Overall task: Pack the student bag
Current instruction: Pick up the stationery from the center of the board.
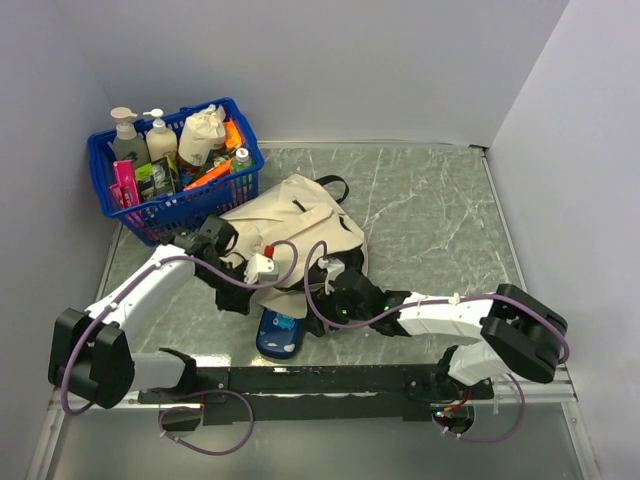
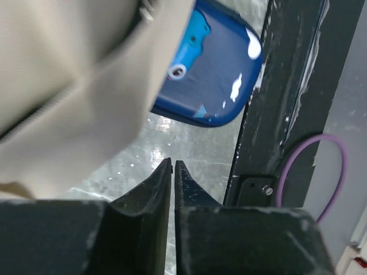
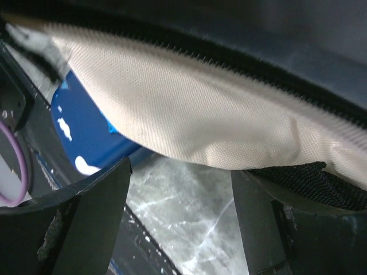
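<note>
The student bag point(image 1: 300, 215), cream-beige with black trim, lies on the marble table at centre. A dark blue flat item with light blue and white prints point(image 1: 280, 335) sticks out from under its near edge. My left gripper point(image 1: 243, 292) sits at the bag's near-left edge. In the left wrist view its jaws point(image 2: 173, 163) are shut with nothing between them, the bag fabric point(image 2: 74, 86) and the blue item point(image 2: 212, 74) lying beyond. My right gripper point(image 1: 335, 290) is at the bag's near-right edge. It stands open point(image 3: 180, 169) just below the bag's zippered edge point(image 3: 200, 97), gripping nothing, with the blue item point(image 3: 86, 132) to the left.
A blue plastic basket point(image 1: 175, 205) with pump bottles, a small cloth pouch and several colourful items stands at the back left, touching the bag. The black mounting rail point(image 1: 330, 380) runs along the near edge, close to the blue item. White walls enclose the table.
</note>
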Available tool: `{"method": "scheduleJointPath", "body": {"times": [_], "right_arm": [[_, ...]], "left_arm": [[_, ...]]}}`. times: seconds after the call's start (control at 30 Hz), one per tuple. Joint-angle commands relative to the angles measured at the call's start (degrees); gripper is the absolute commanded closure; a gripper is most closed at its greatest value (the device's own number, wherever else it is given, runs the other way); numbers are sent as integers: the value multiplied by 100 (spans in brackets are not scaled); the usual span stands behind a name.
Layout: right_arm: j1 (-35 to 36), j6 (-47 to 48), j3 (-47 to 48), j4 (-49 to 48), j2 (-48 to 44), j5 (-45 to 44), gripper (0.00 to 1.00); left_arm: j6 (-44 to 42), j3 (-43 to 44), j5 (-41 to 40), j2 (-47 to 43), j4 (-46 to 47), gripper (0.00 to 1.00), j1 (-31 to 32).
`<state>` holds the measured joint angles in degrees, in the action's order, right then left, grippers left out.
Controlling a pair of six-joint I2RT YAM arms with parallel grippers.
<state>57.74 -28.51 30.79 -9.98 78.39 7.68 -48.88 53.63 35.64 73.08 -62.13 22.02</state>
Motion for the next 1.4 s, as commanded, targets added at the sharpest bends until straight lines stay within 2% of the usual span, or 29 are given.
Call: {"method": "scheduleJointPath", "body": {"times": [0.0,0.07,0.17,0.2,0.23,0.33,0.43,0.6,0.9,1.13,1.23,1.37], "right_arm": [[-61,-84,164,-734,334,-645,22],[-174,-137,331,-716,466,-645,22],[-368,-277,367,-891,554,-392,22],[-386,-295,358,-935,555,-347,21],[-386,-347,358,-936,572,-312,22],[-386,-479,201,-1015,502,-162,22],[-395,-567,25,-1050,283,-162,22],[-535,-761,-309,-1094,-95,-179,21],[-860,-1148,-1064,-1226,-736,-144,20],[-895,-1306,-1874,-1199,-2132,-425,20],[-948,-1210,-2094,-1086,-2539,-382,19],[-1456,-1034,-2252,-840,-2539,145,19]], "left_arm": [[-815,-395,347,-372,200,92,-49],[-912,-650,269,-548,376,96,-49],[-948,-1185,-47,-785,1112,99,-49],[-765,-1336,-144,-830,1411,99,-49],[-606,-1476,-284,-865,2145,99,-57],[-132,-1750,-689,-734,2993,99,-49],[-192,-1882,-838,-541,3301,99,109],[89,-1961,-1234,-128,3734,99,820],[458,-1488,-1498,751,4042,99,1989],[871,-75,-1682,1979,3884,99,3017],[1170,445,-1692,2411,3848,99,3325],[1565,526,-1832,2431,4147,99,3370]]}}
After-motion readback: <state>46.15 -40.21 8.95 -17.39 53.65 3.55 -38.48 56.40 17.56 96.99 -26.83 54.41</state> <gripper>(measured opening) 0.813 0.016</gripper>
